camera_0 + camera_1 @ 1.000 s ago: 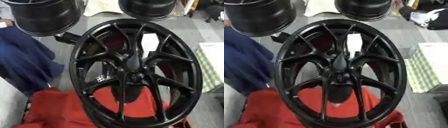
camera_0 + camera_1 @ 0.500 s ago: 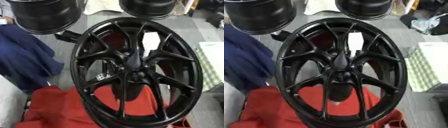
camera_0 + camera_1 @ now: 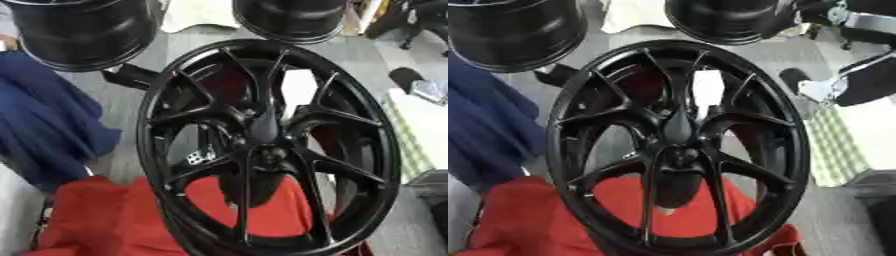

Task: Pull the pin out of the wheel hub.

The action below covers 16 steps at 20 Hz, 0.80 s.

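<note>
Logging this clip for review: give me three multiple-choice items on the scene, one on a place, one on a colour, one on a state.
1. The red cloth lies where?
A. under the near side of the wheel
B. draped over the far rims
C. on the checked mat

2. The wheel's colour?
A. silver
B. black
C. white

3. Is a robot hand on the hub?
A. left one grips it
B. right one grips it
C. none is

Answers: 1 A, red shows through the lower spokes; 2 B, rim and spokes are glossy black; 3 C, no robot hand is on the hub in either eye view.
</note>
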Each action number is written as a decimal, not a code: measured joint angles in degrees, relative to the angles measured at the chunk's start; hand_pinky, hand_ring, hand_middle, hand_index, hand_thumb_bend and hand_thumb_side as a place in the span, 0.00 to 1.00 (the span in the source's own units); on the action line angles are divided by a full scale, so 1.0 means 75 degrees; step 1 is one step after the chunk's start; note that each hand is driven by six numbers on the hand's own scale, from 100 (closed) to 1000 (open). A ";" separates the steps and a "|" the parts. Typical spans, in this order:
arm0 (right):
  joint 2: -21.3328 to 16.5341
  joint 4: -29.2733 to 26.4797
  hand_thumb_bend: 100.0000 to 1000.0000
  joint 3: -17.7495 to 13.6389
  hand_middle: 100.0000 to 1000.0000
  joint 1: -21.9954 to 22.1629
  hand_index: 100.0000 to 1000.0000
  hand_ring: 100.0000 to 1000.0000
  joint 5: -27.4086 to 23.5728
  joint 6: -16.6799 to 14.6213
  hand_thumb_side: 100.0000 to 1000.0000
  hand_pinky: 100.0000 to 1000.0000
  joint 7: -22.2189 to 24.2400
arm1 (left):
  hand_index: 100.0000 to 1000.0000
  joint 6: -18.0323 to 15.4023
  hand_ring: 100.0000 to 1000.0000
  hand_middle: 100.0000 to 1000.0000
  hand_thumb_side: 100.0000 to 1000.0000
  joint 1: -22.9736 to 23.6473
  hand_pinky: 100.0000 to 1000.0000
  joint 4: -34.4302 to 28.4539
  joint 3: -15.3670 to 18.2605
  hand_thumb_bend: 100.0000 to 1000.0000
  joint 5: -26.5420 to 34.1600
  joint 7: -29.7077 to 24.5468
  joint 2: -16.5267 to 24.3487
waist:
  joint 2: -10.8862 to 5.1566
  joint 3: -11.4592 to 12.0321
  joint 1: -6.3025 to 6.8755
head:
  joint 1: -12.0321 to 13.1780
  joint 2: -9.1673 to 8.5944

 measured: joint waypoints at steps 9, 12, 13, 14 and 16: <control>0.0029 -0.0016 0.10 0.0350 0.83 -0.0633 0.88 0.87 -0.0231 0.0149 0.31 0.89 0.1153 | 0.84 0.0032 0.74 0.78 0.66 0.0007 0.73 -0.0006 -0.0043 0.56 -0.0032 -0.0042 0.0064 | 0.0000 -0.0017 -0.0027 | -0.0045 0.0068; 0.0104 -0.0018 0.13 0.0382 0.81 -0.0902 0.89 0.86 -0.0314 0.0387 0.29 0.88 0.1519 | 0.84 0.0043 0.74 0.78 0.66 0.0033 0.73 -0.0006 -0.0045 0.56 -0.0035 -0.0054 0.0064 | 0.0000 -0.0031 -0.0043 | -0.0043 0.0101; 0.0139 -0.0019 0.14 0.0393 0.80 -0.0984 0.88 0.85 -0.0357 0.0485 0.29 0.87 0.1613 | 0.84 0.0044 0.74 0.78 0.66 0.0036 0.73 -0.0006 -0.0046 0.56 -0.0037 -0.0055 0.0064 | 0.0000 -0.0037 -0.0046 | -0.0038 0.0122; 0.0177 -0.0020 0.15 0.0410 0.79 -0.1057 0.89 0.85 -0.0412 0.0581 0.28 0.87 0.1686 | 0.84 0.0045 0.74 0.78 0.66 0.0039 0.73 -0.0006 -0.0047 0.56 -0.0040 -0.0056 0.0065 | -0.0001 -0.0040 -0.0048 | -0.0035 0.0137; 0.0243 -0.0022 0.16 0.0460 0.78 -0.1189 0.88 0.84 -0.0543 0.0803 0.28 0.86 0.1752 | 0.84 0.0045 0.74 0.78 0.66 0.0040 0.73 -0.0006 -0.0053 0.56 -0.0045 -0.0057 0.0068 | -0.0001 -0.0041 -0.0052 | -0.0032 0.0143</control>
